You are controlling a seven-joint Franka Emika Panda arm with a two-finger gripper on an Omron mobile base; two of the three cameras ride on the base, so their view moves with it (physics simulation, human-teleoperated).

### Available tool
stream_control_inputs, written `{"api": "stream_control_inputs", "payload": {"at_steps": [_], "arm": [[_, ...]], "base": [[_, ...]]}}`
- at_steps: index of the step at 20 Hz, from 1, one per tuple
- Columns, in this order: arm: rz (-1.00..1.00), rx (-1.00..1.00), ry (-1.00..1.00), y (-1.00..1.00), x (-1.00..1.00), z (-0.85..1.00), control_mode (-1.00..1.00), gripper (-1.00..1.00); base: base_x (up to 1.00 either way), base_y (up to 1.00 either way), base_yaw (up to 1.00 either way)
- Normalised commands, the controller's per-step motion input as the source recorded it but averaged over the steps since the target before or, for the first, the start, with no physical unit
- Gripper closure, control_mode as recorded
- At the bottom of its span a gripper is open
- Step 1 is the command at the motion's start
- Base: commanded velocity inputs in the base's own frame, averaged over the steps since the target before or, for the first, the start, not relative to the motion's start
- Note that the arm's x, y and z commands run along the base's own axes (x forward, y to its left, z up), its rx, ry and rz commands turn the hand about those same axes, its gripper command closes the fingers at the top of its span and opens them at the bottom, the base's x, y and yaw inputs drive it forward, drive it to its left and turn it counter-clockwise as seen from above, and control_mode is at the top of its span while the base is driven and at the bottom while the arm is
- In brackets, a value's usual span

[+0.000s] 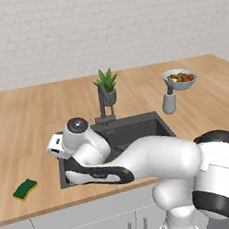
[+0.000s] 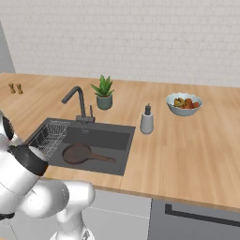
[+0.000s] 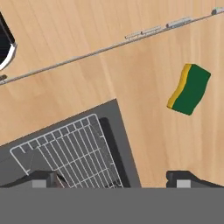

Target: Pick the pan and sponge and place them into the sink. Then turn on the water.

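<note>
Nearest you in the hand view are the gripper's (image 3: pixel 113 178) two dark fingertips (image 3: pixel 187 178), spread wide apart with nothing between them; one sits over the wire rack (image 3: pixel 72 153) at the corner of the sink (image 3: pixel 114 131), the other over bare wooden counter (image 3: pixel 144 78) just outside the rim. You can see the sponge (image 3: pixel 189 89) lying on that counter, green face with its yellow layer along one edge, well clear of both tips and apart from the sink. From the left base view, the sponge (image 1: pixel 25 189) rests flat near the front edge of the counter (image 1: pixel 32 126), to the left of the sink (image 1: pixel 138 126), while the arm bends across the basin with its wrist above the sink's left rim. From the right base view you find the pan (image 2: pixel 78 154) already lying in the sink (image 2: pixel 105 140), round body toward the rack (image 2: pixel 51 136) and its long handle pointing right along the basin floor. The faucet (image 2: pixel 77 102) stands upright behind the basin, and you see no stream under its spout. Behind it stands a potted plant (image 2: pixel 103 93), to the right a soap dispenser (image 2: pixel 147 120), and further right a bowl of food (image 2: pixel 184 103), all on the counter and apart from one another
</note>
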Motion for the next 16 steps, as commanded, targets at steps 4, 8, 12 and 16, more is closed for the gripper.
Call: {"api": "stream_control_inputs", "payload": {"at_steps": [4, 8, 12, 16], "arm": [[0.13, 0.0, 0.2, 0.64, 0.12, 0.0, -1.0, -1.0], [0.12, -0.01, 0.1, 0.64, 0.08, -0.22, -1.0, -1.0], [0.04, -0.04, 0.0, 0.56, 0.0, -0.43, -1.0, -1.0], [0.0, -0.08, 0.0, 0.4, 0.0, -0.34, -1.0, -1.0]], "base": [[0.0, 0.0, 0.0], [0.0, 0.0, 0.0], [0.0, 0.0, 0.0], [0.0, 0.0, 0.0]]}}
